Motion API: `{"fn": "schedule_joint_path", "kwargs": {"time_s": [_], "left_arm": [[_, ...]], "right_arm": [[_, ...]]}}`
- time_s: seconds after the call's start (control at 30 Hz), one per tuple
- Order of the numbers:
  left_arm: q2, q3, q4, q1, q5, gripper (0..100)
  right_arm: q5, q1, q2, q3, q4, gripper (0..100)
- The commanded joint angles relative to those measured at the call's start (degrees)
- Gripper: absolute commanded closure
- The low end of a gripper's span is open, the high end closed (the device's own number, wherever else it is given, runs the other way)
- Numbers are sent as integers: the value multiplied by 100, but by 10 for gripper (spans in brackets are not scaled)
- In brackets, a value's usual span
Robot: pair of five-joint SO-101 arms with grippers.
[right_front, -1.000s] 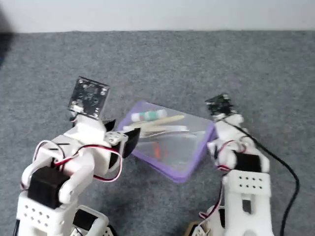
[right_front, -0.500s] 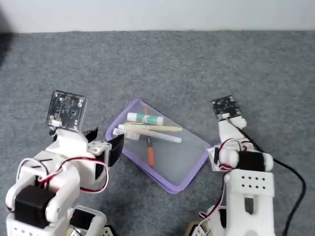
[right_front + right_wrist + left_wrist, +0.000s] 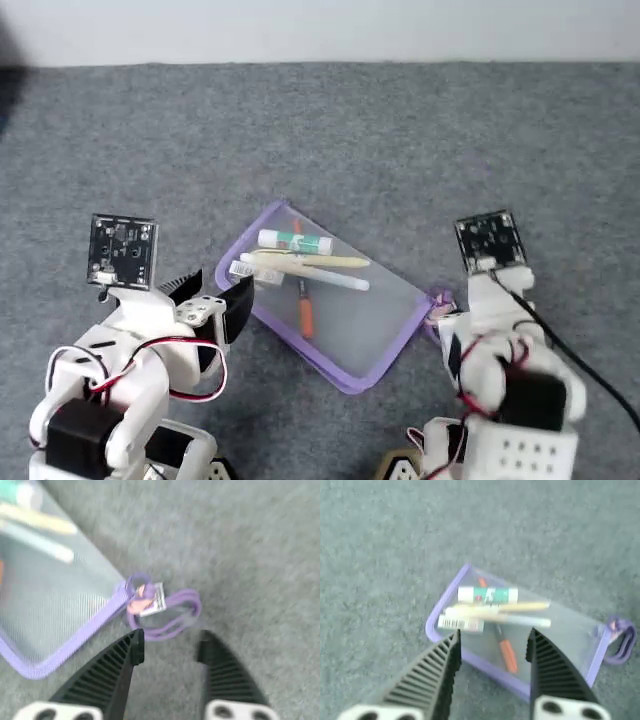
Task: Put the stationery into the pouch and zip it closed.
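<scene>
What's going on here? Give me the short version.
Two arms flank a clear, purple-edged zip pouch lying flat on grey carpet. A white-and-green glue stick, a yellow pencil, a white pen and an orange pen sit inside it. The left arm hangs with jaws open at one end, the right arm with jaws open by the purple zip loop; neither holds anything.

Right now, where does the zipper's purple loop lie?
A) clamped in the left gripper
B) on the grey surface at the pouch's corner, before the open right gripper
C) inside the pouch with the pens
B: the purple loop lies free beside the pouch, just ahead of the open right gripper.
</scene>
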Motion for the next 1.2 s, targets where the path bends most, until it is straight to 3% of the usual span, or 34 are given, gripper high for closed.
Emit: {"fn": "schedule_joint_path", "kwargs": {"time_s": [0.0, 0.07, 0.2, 0.47, 0.6, 0.77, 0.93, 1.17], "left_arm": [[-255, 171, -545, -53, 62, 906], [-387, 470, -835, -53, 53, 987], [-571, 1095, -1099, -53, 53, 988], [-941, 1851, -1354, -53, 35, 988], [-1371, 2554, -1820, -62, 0, 988], [-1881, 3204, -2145, -440, -580, 988], [-2207, 3916, -2154, -1020, -835, 988], [-2708, 4725, -2171, -1099, -862, 988]], "right_arm": [[-475, 31, -391, -299, -207, 991], [-862, 40, -435, -290, -224, 955], [-1495, 31, -435, -211, -382, 991], [-1890, 40, -505, 510, -734, 991], [-1934, 31, -505, 527, -664, 991], [-2031, 48, -505, 527, -409, 991], [-2136, 57, -505, 536, -338, 991], [-2075, 31, -1525, 1196, -330, 991]]}}
